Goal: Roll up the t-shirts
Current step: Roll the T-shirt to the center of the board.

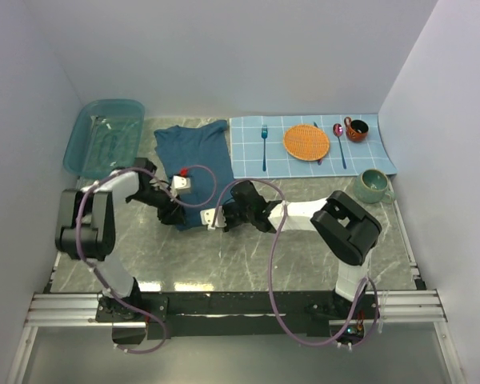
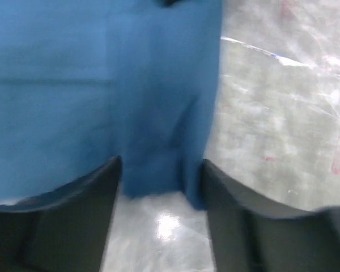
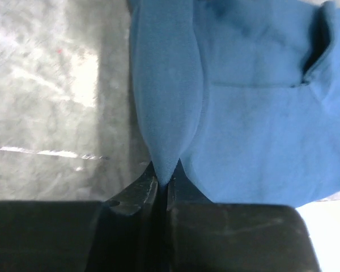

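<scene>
The t-shirt [image 1: 190, 152] lies flat on the desk [image 1: 248, 256], just ahead of both arms. Its long axis runs away from you, from the near hem toward the back wall, and the far end sits between the tub [image 1: 104, 136] and the placemat [image 1: 376, 152]. The roll will turn on that axis: the hem is the edge nearest the jaws, so the cloth would have to be carried over from there toward the far end.

Both arms meet the shirt at that near edge, the left arm [image 1: 136, 184] at the hem's left part and the right arm [image 1: 304, 212] at its right corner. Neither is clearly nearer, because both are already on the cloth.

In the right wrist view, your right jaws are pressed together on a raised ridge of the shirt [image 3: 167, 113]. The fold rises straight out from between the tips, so that side has its grip.

Your left jaws are spread wide. In the left wrist view the hem [image 2: 158, 175] hangs into the gap between the two fingers [image 2: 85, 198], with bare desk showing below it. That view is blurred, so I cannot tell whether either finger touches the fabric, and the left side holds nothing.

As I judge it, the left side has to close on the hem before both ends can be turned over evenly.
</scene>
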Robot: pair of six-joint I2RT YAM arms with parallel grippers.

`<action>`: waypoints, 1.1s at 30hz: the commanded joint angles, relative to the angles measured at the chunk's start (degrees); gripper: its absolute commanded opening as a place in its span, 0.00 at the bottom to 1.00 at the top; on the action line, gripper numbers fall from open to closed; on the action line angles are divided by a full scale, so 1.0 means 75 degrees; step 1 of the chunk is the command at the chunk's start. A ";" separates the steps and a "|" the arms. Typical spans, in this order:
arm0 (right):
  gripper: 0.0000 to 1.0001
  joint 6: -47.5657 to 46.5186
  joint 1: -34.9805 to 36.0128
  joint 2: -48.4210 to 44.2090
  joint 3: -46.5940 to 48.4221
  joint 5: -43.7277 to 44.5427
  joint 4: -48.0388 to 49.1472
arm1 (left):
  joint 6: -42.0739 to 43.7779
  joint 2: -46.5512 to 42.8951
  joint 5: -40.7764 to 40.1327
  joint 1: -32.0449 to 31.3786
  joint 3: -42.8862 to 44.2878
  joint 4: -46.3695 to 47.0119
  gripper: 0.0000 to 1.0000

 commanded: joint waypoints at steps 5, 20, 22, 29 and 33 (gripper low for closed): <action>0.02 0.0956 0.0032 -0.0780 -0.0022 0.0036 -0.1275 | -0.1477 -0.3524 -0.0329 0.0012 -0.2848 0.3975 0.80; 0.01 0.2878 -0.0073 -0.0147 0.0822 0.0025 -0.2037 | -0.1804 -0.2247 0.0386 -0.0703 -0.2474 0.3319 0.81; 0.01 0.2914 -0.0073 -0.0158 0.0798 -0.0022 -0.2072 | -0.1874 -0.2305 0.0269 -0.0762 -0.2638 0.3528 0.81; 0.01 0.2973 -0.0132 -0.0206 0.0669 -0.0057 -0.2036 | -0.2637 -0.2588 -0.0821 -0.0892 -0.3271 0.4959 0.82; 0.01 0.3137 -0.0143 -0.0112 0.0786 -0.0104 -0.2130 | -0.2321 -0.1721 -0.0671 -0.1056 -0.2581 0.4258 0.78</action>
